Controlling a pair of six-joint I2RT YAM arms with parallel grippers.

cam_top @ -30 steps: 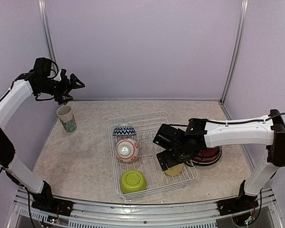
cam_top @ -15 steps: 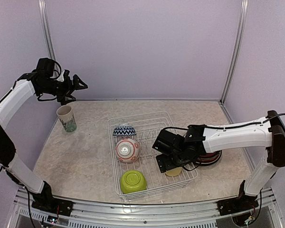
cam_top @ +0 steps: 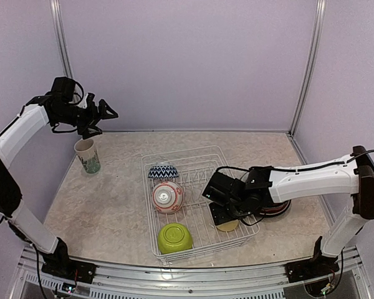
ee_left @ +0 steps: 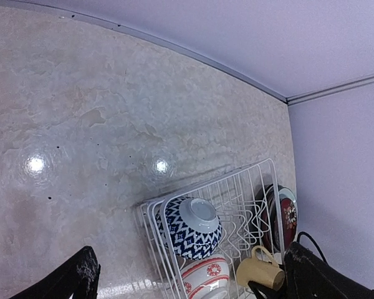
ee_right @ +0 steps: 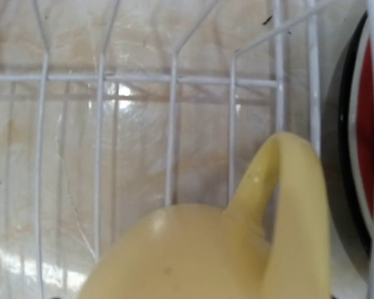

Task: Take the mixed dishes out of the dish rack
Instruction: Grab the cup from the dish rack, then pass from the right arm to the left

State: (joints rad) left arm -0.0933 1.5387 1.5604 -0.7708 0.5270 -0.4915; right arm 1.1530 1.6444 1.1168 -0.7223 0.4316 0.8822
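Observation:
The white wire dish rack (cam_top: 147, 212) stands mid-table. It holds a blue zigzag bowl (cam_top: 163, 171), a red-white patterned bowl (cam_top: 167, 197), a lime green bowl (cam_top: 175, 238) and the yellow cup (cam_top: 228, 225). My right gripper (cam_top: 220, 213) is pressed down over the yellow cup. In the right wrist view the cup (ee_right: 193, 255) and its handle fill the bottom and hide my fingers. My left gripper (cam_top: 105, 113) is open and empty, high above the back left of the table. The cream-teal mug (cam_top: 87, 156) stands on the table below it.
A stack of plates, dark rim with red floral centre (cam_top: 275, 204), lies on the table just right of the rack, partly under my right arm. It also shows in the left wrist view (ee_left: 282, 215). The side walls stand close on both sides.
My right gripper has dropped lower onto the yellow cup, which has stayed in the rack. My left gripper has drifted slightly right, still open.

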